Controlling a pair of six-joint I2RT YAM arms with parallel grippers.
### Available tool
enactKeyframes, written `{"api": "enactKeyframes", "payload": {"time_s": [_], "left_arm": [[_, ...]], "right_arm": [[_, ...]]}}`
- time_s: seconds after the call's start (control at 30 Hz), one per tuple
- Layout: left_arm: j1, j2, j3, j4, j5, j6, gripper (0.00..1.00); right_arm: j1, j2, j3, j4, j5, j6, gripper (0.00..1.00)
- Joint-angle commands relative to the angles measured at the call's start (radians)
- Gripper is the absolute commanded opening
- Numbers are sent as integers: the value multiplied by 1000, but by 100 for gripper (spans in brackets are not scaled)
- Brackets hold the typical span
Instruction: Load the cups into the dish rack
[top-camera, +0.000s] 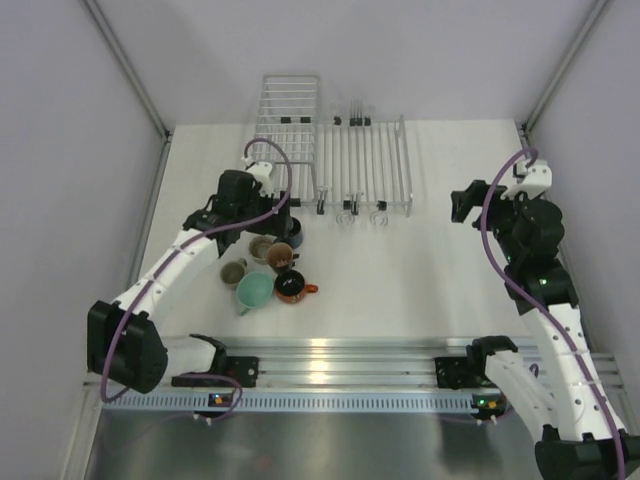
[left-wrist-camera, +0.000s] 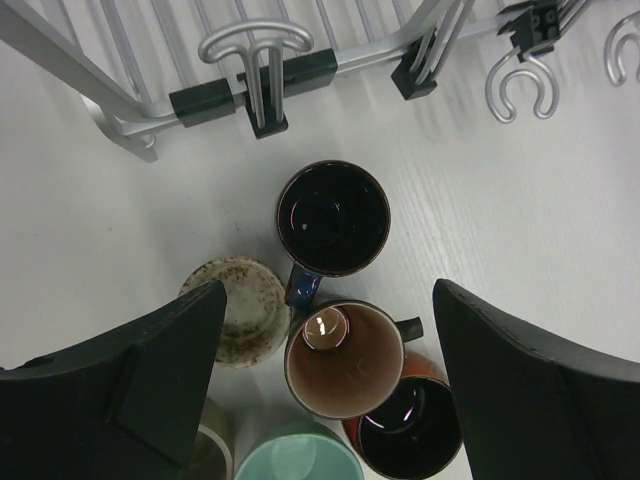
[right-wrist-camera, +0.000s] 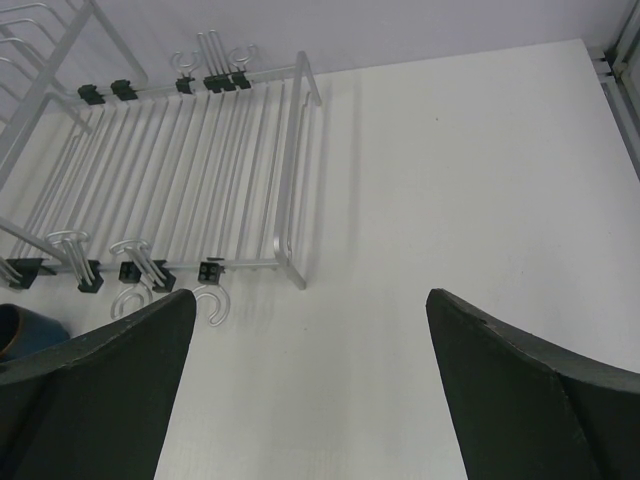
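Note:
Six cups stand bunched on the table in front of the dish rack (top-camera: 365, 165). In the left wrist view I see the dark blue cup (left-wrist-camera: 333, 218) nearest the rack, with the brown cup (left-wrist-camera: 345, 358) in front of it. The speckled beige cup (left-wrist-camera: 240, 310) is to their left. The orange-red cup (left-wrist-camera: 415, 425), the mint-teal cup (left-wrist-camera: 300, 460) and the olive-grey cup (left-wrist-camera: 205, 450) sit along the bottom edge. My left gripper (left-wrist-camera: 328, 300) hangs open by the dark blue cup, holding nothing. My right gripper (right-wrist-camera: 310, 300) is open over bare table, right of the rack (right-wrist-camera: 180, 170).
A taller wire basket (top-camera: 288, 130) stands left of the rack at the back. Wire hooks (left-wrist-camera: 520, 85) and black clips (left-wrist-camera: 285, 80) stick out from the rack's near rim, close to the blue cup. Walls close in both sides.

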Motion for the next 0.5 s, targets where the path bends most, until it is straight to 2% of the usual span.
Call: {"api": "enactKeyframes", "payload": {"time_s": [0.0,0.47], "left_arm": [[3,47,41,-14,37,15,89],[3,193,75,19,-33,-42,73]], "right_arm": [[13,-18,27,6,-1,-3,99],[11,-62,16,11,-4,4,100]]}}
